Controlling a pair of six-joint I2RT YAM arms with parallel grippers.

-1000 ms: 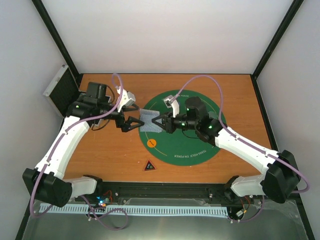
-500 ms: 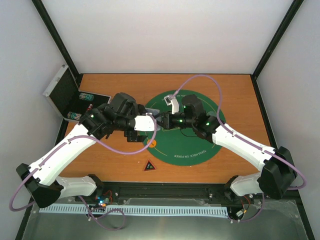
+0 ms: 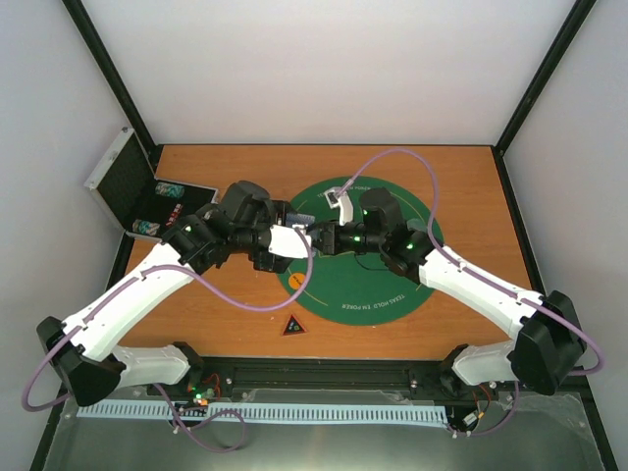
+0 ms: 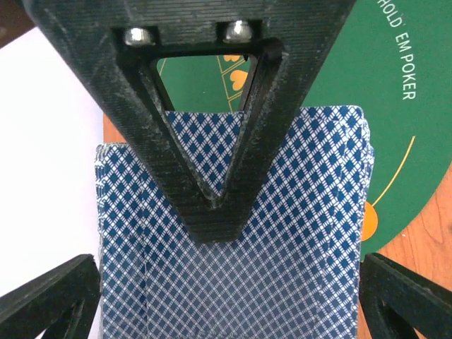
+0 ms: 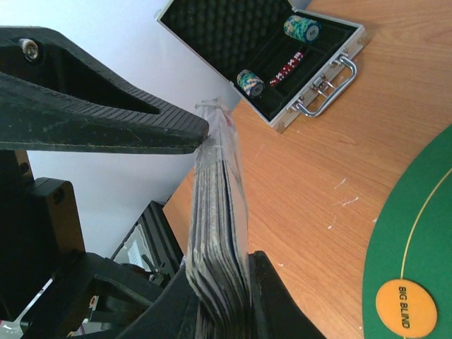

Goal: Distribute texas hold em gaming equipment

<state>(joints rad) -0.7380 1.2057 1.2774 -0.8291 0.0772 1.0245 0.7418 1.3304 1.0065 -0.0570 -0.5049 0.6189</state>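
Observation:
A deck of playing cards [image 4: 233, 275] with blue-checked backs hangs above the left rim of the green poker mat [image 3: 378, 285]. My right gripper [image 5: 222, 311] is shut on it; seen edge-on, the deck [image 5: 220, 233] stands upright between its fingers. My left gripper [image 4: 229, 314] is open, one finger [image 4: 49, 304] off each side of the deck and neither touching it. From above, both grippers meet at the deck [image 3: 300, 218], left gripper [image 3: 294, 238] facing right gripper [image 3: 316, 235]. An orange "big blind" circle is printed on the mat. The dark red-edged triangle [image 3: 292, 326] lies on the wood.
The silver case [image 5: 282, 63] lies open at the table's left edge, holding two chip stacks [image 5: 301, 28] and red dice [image 5: 286, 70]. Both arms cross the table's middle. White walls and black frame posts [image 3: 113, 88] enclose the table.
My left arm has turned its wrist at the deck, so its open fingers now straddle the cards. The right gripper has kept hold of the deck and shifted slightly.

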